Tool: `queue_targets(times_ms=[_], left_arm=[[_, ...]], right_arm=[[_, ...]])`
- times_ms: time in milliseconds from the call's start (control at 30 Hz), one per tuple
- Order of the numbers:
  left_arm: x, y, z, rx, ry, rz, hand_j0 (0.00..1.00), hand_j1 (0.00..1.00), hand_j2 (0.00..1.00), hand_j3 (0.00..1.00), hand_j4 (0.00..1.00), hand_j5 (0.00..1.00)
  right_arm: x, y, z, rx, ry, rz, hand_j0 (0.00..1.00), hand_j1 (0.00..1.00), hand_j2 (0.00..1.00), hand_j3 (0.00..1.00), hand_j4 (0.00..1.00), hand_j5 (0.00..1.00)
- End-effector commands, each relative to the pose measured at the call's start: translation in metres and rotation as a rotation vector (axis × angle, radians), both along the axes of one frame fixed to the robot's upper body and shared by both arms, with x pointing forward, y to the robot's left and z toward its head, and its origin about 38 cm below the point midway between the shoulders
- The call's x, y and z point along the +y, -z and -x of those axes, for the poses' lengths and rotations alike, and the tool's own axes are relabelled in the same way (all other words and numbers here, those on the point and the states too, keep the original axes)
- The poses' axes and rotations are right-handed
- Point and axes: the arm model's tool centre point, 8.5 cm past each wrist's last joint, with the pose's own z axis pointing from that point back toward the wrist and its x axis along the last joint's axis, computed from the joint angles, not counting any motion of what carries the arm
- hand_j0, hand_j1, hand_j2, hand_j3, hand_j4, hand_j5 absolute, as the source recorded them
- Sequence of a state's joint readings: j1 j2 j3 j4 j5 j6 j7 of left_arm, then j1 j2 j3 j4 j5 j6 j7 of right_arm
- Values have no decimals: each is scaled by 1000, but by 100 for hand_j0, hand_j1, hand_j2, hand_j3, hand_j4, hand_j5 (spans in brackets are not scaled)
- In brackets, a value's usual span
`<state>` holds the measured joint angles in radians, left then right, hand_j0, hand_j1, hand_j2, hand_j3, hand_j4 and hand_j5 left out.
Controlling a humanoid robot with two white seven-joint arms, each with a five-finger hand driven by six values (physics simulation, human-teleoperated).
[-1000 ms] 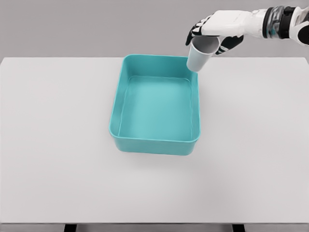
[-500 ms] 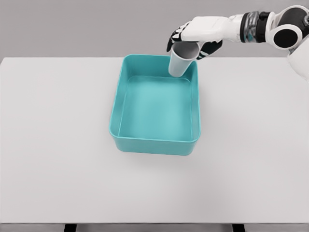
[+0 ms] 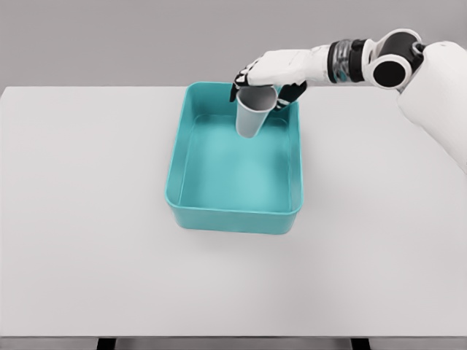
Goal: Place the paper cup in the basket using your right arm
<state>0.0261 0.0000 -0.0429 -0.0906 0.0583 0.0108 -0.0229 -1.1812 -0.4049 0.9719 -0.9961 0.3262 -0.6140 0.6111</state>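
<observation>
Head view, inspected by us as follows. We note a wide, flat table (image 3: pixel 87 219) with a pale grey-white top that fills most of the picture; its near edge runs along the bottom, with two dark supports just visible beneath it. Behind the far edge we see only a plain grey wall (image 3: pixel 109 36), evenly lit and without features.

We find a teal basket (image 3: pixel 177 157), rectangular with rounded corners and upright walls, standing on the table slightly right of centre. Its floor is bare.

We record the right arm (image 3: pixel 408 80) entering from the right edge and reaching leftward over the far end of the basket. The right hand (image 3: pixel 264 73) is closed around the rim of a paper cup (image 3: pixel 252 117), fingers curled over its top. The cup hangs mouth-up, a little tilted, above the far part of the basket's interior, inside the line of the walls. We cannot tell whether its base touches the floor.
</observation>
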Motion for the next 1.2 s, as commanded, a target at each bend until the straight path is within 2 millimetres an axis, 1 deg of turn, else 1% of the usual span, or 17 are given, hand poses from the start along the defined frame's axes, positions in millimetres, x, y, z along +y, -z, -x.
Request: queue_targets(times_ms=[0, 133, 233, 567, 700, 733, 767, 800, 900, 1133, 1167], left_arm=[[0, 0, 0, 0, 0, 0, 100, 100, 100, 100, 100, 100], [0, 0, 0, 0, 0, 0, 100, 100, 100, 100, 100, 100], [0, 0, 0, 0, 0, 0, 100, 100, 100, 100, 100, 100], [0, 0, 0, 0, 0, 0, 100, 100, 100, 100, 100, 100], [0, 0, 0, 0, 0, 0, 100, 100, 100, 100, 100, 100], [0, 0, 0, 0, 0, 0, 100, 100, 100, 100, 100, 100], [0, 0, 0, 0, 0, 0, 100, 100, 100, 100, 100, 100], [0, 0, 0, 0, 0, 0, 100, 100, 100, 100, 100, 100], [0, 0, 0, 0, 0, 0, 100, 100, 100, 100, 100, 100], [0, 0, 0, 0, 0, 0, 100, 100, 100, 100, 100, 100], [0, 0, 0, 0, -1, 0, 100, 100, 100, 100, 100, 100]], right_arm=[[8, 7, -1, 18, -5, 3, 72, 72, 72, 72, 72, 72], [10, 14, -1, 31, -4, 17, 72, 72, 72, 72, 72, 72], [16, 23, -2, 51, -5, 23, 72, 72, 72, 72, 72, 72], [17, 28, -1, 58, -7, 36, 73, 73, 73, 73, 73, 73], [17, 27, -1, 57, -8, 35, 77, 77, 77, 77, 77, 77], [17, 27, -1, 56, -8, 35, 80, 80, 80, 80, 80, 80], [18, 26, -1, 56, -11, 34, 81, 81, 81, 81, 81, 81], [18, 26, -1, 56, -11, 34, 86, 86, 86, 86, 86, 86], [19, 26, 0, 54, -15, 34, 90, 90, 90, 90, 90, 90], [19, 28, 1, 57, -16, 34, 92, 92, 92, 92, 92, 92], [19, 27, 1, 55, -17, 34, 94, 94, 94, 94, 94, 94]])
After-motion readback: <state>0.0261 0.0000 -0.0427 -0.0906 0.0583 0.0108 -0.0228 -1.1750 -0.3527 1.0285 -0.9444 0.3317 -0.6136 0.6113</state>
